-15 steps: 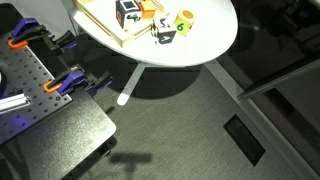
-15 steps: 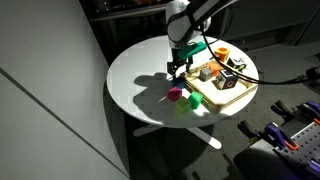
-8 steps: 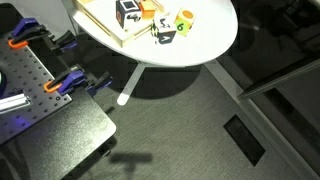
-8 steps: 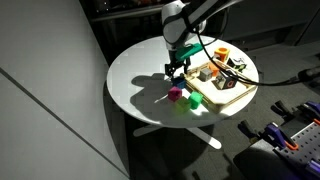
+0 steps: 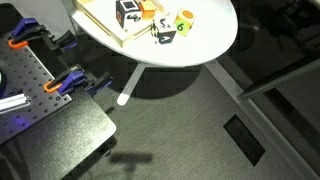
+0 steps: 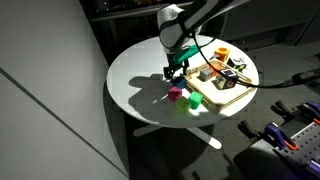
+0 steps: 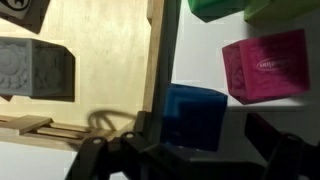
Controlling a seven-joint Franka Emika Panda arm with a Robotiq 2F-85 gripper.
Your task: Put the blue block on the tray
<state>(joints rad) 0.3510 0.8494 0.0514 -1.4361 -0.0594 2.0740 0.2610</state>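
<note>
In the wrist view the blue block (image 7: 192, 112) sits on the white tabletop just outside the raised rim of the light-wood tray (image 7: 158, 60). My gripper (image 7: 186, 142) is open, with one finger on each side of the block and a gap showing on its right side. In an exterior view the gripper (image 6: 174, 71) hangs low over the table beside the tray (image 6: 226, 98), and the blue block still shows just below it. The tray also shows in an exterior view (image 5: 96, 18).
A magenta block (image 7: 265, 63) (image 6: 175, 94) and a green block (image 7: 215, 8) (image 6: 195, 101) lie on the table close to the blue one. A grey cube (image 7: 35, 68) and a dark cube (image 7: 20, 12) sit in the tray. An orange object (image 6: 221, 52) stands behind the tray.
The gripper has shifted slightly left and lower over the table beside the tray. The blocks have not moved.
</note>
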